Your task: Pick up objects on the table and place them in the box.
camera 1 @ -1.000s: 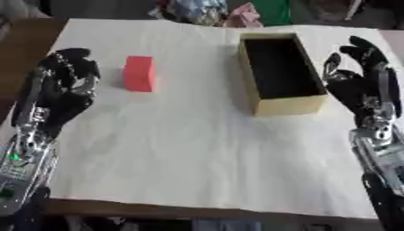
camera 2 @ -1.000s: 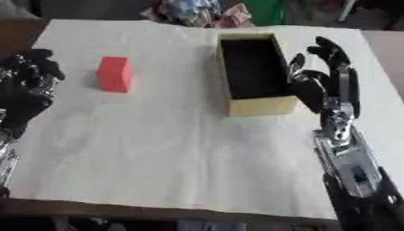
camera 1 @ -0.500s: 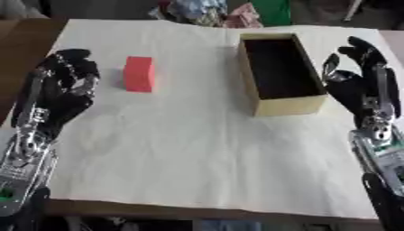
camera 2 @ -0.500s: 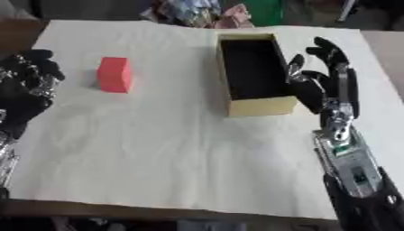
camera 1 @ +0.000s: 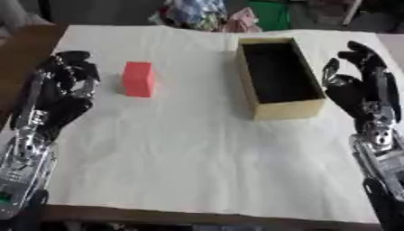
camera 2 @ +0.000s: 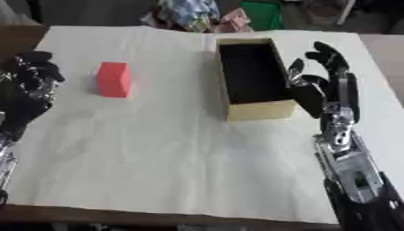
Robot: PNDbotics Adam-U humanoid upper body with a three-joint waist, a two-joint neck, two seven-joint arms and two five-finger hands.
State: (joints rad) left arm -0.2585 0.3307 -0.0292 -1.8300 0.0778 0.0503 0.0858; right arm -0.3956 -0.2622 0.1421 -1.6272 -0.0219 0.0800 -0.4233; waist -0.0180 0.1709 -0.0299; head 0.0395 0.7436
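At the left edge of the frame the left hand stands upright, its fingers relaxed and slightly bent, grasping nothing. Just right of it, apart from it, a red block stands on the cream-covered table. Right of centre in the upper half lies an open yellow box, its inside dark. Near the box's right wall the right hand is raised, fingers spread and released.
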